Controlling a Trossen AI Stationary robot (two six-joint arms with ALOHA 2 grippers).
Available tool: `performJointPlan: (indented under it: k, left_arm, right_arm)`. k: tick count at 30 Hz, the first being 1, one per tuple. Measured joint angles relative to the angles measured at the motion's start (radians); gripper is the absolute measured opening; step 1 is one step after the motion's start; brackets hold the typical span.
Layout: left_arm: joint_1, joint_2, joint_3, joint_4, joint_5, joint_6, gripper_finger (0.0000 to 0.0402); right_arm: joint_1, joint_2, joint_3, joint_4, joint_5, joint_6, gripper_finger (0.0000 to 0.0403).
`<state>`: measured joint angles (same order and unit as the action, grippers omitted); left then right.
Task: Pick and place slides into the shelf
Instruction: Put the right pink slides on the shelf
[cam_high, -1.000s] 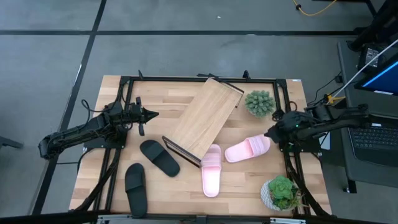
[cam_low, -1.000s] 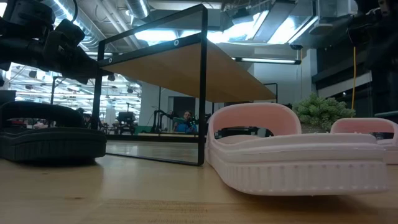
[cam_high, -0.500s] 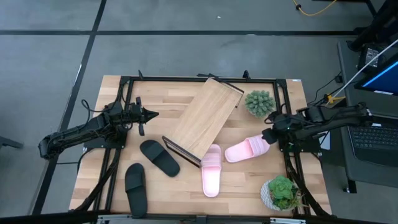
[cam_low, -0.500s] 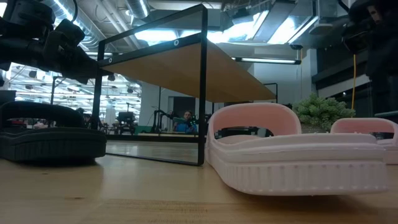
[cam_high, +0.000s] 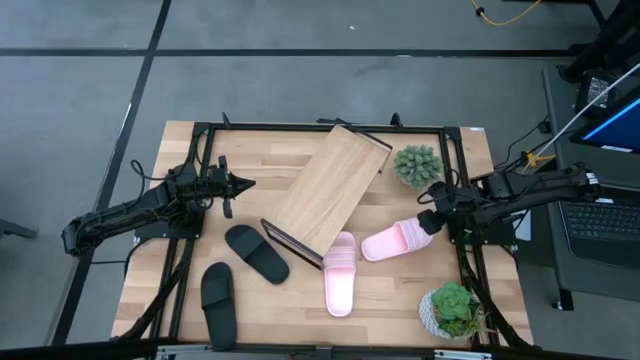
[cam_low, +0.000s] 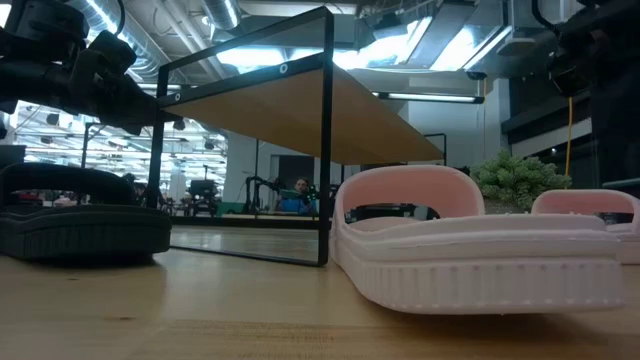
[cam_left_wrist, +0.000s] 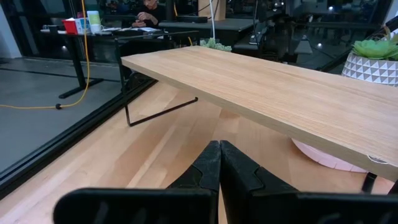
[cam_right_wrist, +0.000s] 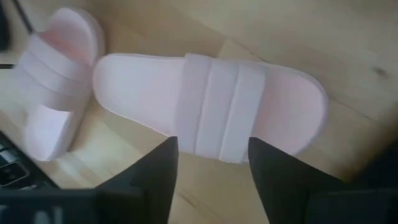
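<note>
- The right gripper (cam_high: 428, 222) hovers over the nearer pink slide (cam_high: 398, 239), its fingers (cam_right_wrist: 155, 180) spread apart and holding nothing; the right wrist view shows the wide strap just beyond and between them, so this looks like a line-up for a grab across the strap.
- The second pink slide (cam_high: 339, 273) lies just past the first one from that gripper, its toe end tucked against the low edge of the shelf (cam_high: 330, 186).
- The shelf stands slanted in the middle of the table (cam_high: 400, 300), farther off from the right gripper than the nearer pink slide; nothing rests on its board.
- The left gripper (cam_high: 242, 183) waits at the shelf's far side, fingers pressed together and empty, with the two black slides (cam_high: 256, 252) lying apart from it toward the table's front.
- Against a second ago: the right gripper has come down toward the pink slide, and its fingers, nearly together then, now stand apart. The slides, shelf and left arm have not shifted.
</note>
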<state>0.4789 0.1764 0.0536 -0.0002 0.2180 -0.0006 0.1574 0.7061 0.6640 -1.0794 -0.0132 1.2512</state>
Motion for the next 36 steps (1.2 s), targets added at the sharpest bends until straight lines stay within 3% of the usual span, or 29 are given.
performJointPlan:
  k: [5,15,36]
  left_arm:
    - [0.0,0.0,0.0,0.0,0.0,0.0,0.0]
    - [0.0,0.0,0.0,-0.001,0.0,0.002,0.0]
    - [0.0,0.0,0.0,-0.016,0.0,0.002,0.0]
  right_arm:
    - [0.0,0.018,-0.057,0.042,-0.001,0.003,0.0221]
    - [0.0,0.018,-0.252,0.261,-0.051,0.005,0.0219]
    - [0.0,0.018,-0.277,0.442,-0.051,0.005,0.0219]
